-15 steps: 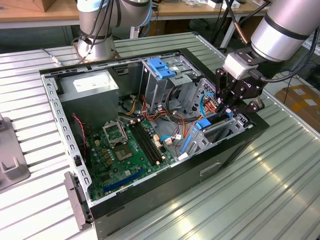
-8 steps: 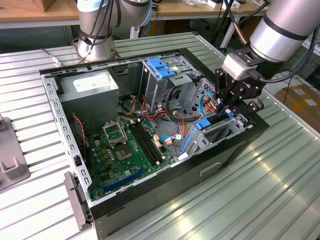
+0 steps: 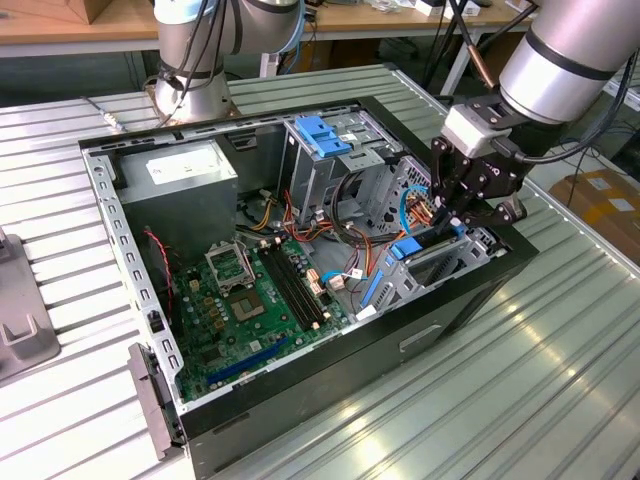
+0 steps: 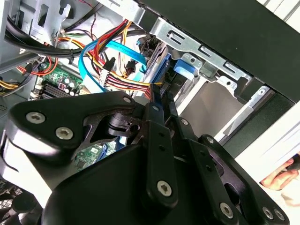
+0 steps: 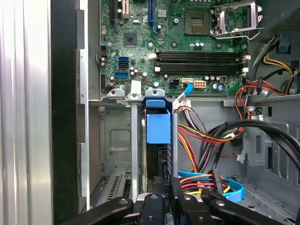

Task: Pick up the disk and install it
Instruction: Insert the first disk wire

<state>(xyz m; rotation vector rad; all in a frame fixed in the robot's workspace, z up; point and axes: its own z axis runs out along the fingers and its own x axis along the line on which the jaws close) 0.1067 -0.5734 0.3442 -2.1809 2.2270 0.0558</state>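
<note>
The end effector (image 3: pixel 455 215) grips the disk (image 3: pixel 425 245) on edge, its fingers closed on it, to slide it into the drive bay (image 3: pixel 470 250)

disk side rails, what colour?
Bright blue, on the flat dark rectangular disk's plastic side rails; clearest in the first wrist view.

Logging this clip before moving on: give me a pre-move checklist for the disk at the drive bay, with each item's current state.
1. Grip: gripper shut on the disk: ok.
2. Orientation: disk stands on edge, in line with the drive bay rails: ok.
3. Disk fully seated in the bay: cannot tell.
4. Cable bundle lies beside the disk; touching or apart: cannot tell.
</note>
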